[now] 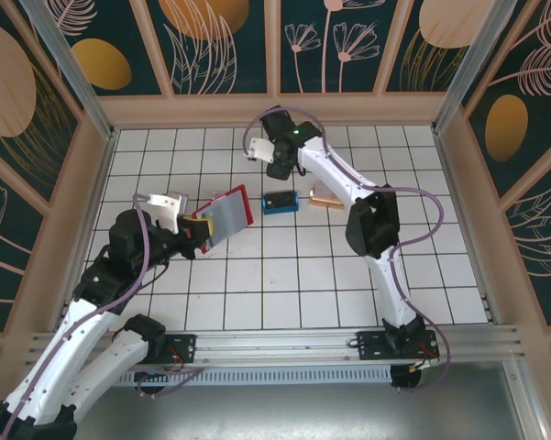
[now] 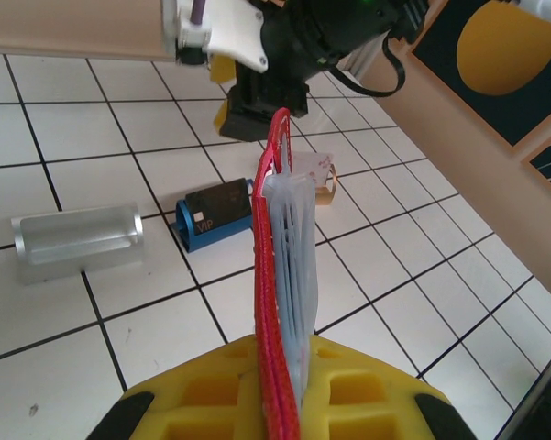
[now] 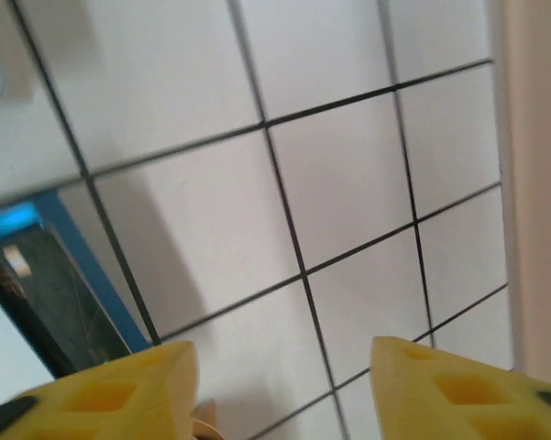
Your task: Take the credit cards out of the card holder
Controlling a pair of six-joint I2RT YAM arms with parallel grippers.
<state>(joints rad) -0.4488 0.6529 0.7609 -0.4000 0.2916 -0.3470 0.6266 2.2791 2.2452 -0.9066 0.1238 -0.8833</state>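
The left gripper (image 2: pixel 280 390) is closed on a red folding wallet (image 2: pixel 268 275), squarish, with ribbed greyish see-through pockets. The wallet is pinched on edge between the yellow blocky fingers (image 2: pixel 202 394). Its long axis is pointed straight away from them, with the red cover to their left and the pockets to their right. Ahead and left of these fingers, a black card (image 2: pixel 215 206) marked VIP is seated in a blue metallic block (image 2: pixel 197 236). Further left a silver metallic block (image 2: pixel 73 240) is laid. The right gripper (image 3: pixel 280 385) is about half open and still opening over glossy white tiles (image 3: pixel 348 183), with nothing between its fingers.
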